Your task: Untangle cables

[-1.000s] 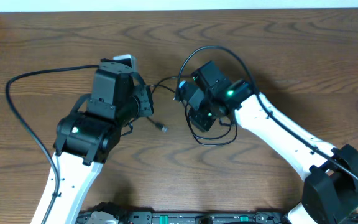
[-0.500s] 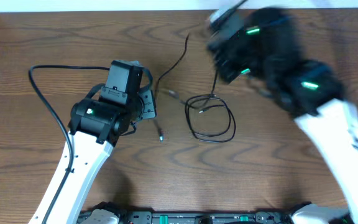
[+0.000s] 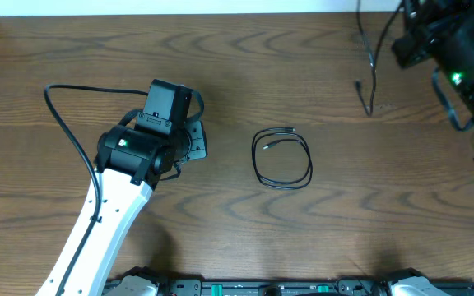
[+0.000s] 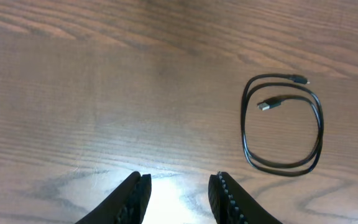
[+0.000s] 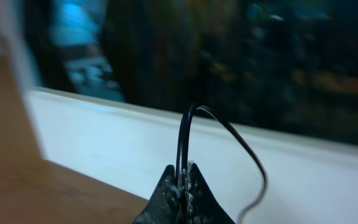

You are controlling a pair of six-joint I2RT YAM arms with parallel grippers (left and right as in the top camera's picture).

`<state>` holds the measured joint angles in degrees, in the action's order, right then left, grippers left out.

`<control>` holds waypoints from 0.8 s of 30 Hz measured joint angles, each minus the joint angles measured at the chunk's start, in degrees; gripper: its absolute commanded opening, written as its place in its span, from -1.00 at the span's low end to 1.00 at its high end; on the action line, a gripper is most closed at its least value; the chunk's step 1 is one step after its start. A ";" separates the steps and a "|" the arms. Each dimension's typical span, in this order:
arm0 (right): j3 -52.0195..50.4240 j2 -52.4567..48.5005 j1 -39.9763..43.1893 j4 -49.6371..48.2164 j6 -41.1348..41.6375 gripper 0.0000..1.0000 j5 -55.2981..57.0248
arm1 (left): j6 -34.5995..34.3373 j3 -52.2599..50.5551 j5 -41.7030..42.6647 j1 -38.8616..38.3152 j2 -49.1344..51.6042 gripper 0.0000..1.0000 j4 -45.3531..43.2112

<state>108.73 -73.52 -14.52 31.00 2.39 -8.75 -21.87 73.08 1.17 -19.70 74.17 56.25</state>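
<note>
Above the table (image 3: 56, 49), the left fingers (image 4: 135, 196) sit a bit apart, holding nothing. The right fingers (image 5: 166, 199) pinch the dangling cable (image 5: 183, 140) by the far right corner. The coiled cable (image 4: 244, 127) lies mid-table. It looks light and floppy, so I'd grab near a plug.

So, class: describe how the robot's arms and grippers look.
The left arm has a white link and boxy black joint housings with a green light; a thick black cable loops beside it. The left gripper is black with ridged inner faces. The right arm shows black housing with a green light; the right gripper is dark.
</note>
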 measured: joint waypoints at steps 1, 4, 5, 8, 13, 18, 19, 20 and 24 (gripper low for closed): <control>0.00 -0.20 1.44 1.36 0.02 -0.98 1.62 | 0.00 0.00 0.00 0.00 0.00 -0.28 0.31; 0.02 -1.33 5.03 4.07 0.09 -0.98 4.85 | 0.00 0.00 0.02 0.00 0.00 -0.28 0.48; 0.02 -2.27 6.78 5.22 0.13 -0.98 6.10 | 0.00 0.00 0.02 0.00 0.00 -0.27 0.59; 0.02 -5.01 10.47 8.13 0.20 -0.98 7.43 | 0.00 0.00 0.02 0.00 0.00 -0.27 0.87; -0.07 -11.82 18.01 11.43 0.28 -0.98 8.63 | 0.00 0.00 0.02 0.00 0.00 -0.27 2.03; -0.17 -16.15 26.58 11.65 3.32 -0.98 8.76 | 0.00 0.00 0.02 0.00 0.00 -0.27 2.84; -0.20 -16.50 28.11 11.65 4.13 -0.98 8.83 | 0.00 0.00 0.04 0.00 0.00 -0.27 2.95; -0.20 -16.76 30.38 11.61 5.18 -0.98 9.03 | 0.00 0.00 0.02 0.00 0.00 -0.27 2.93; -0.20 -16.85 36.68 11.58 7.63 -0.98 9.44 | 0.00 0.00 0.02 0.00 0.00 -0.27 2.95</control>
<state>108.53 -90.37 22.15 42.59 10.02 0.69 -21.87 73.08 1.19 -19.70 74.17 59.20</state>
